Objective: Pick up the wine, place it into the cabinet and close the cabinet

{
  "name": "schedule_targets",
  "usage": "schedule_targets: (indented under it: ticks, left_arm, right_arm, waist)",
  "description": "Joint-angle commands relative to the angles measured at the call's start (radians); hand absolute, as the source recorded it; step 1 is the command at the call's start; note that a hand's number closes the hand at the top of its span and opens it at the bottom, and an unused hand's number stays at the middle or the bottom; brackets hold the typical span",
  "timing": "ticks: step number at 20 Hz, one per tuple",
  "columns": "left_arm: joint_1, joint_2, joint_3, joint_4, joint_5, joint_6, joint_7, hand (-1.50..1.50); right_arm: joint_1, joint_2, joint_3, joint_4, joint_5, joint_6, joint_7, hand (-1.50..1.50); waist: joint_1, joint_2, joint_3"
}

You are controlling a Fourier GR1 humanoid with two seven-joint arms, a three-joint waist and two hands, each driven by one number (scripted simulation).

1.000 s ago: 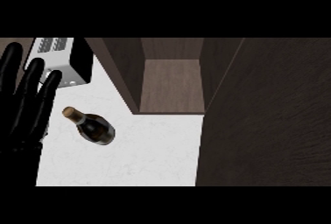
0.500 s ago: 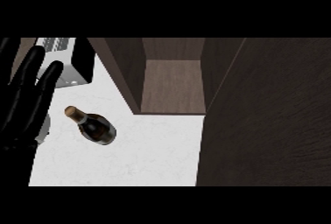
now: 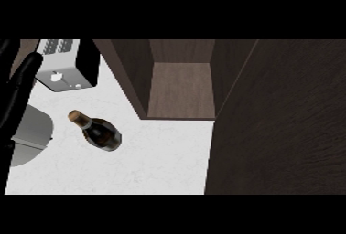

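The dark wine bottle (image 3: pixel 100 132) stands on the white counter (image 3: pixel 155 169), untouched. The open cabinet (image 3: pixel 181 91) lies at its two o'clock, a toaster (image 3: pixel 67 66) at twelve. At nine o'clock my left hand (image 3: pixel 17 91) moves away to the left, fingers straight, holding nothing.

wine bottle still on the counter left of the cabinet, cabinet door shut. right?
Not quite. The head view shows the cabinet open, its shelf bare. The rest holds: the wine bottle stands on the counter left of it, unheld.

White speckled counter (image 3: pixel 155 160) beside dark wood panelling (image 3: pixel 283 137).
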Motion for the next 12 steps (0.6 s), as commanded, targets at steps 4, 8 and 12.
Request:
schedule_targets:
  ticks: [4, 8, 12]
  left_arm:
    - [-0.108, 0.031, 0.026, -0.109, -0.105, -0.009, 0.179, -1.50]
    - [-0.003, 0.023, 0.041, -0.131, -0.067, -0.006, 0.102, -1.50]
    - [-0.016, 0.072, 0.087, -0.146, -0.041, -0.048, 0.143, -1.50]
  right_arm:
    - [0.005, -0.008, -0.004, -0.114, 0.026, -0.031, 0.056, -1.50]
    - [-0.034, -0.006, -0.049, -0.057, 0.004, -0.048, 0.054, -1.50]
    - [-0.010, 0.021, 0.038, -0.059, 0.070, -0.071, 0.048, -1.50]
  waist:
    - [-0.009, 0.001, 0.000]
    - [-0.009, 0.006, -0.001]
    - [-0.007, 0.005, -0.001]
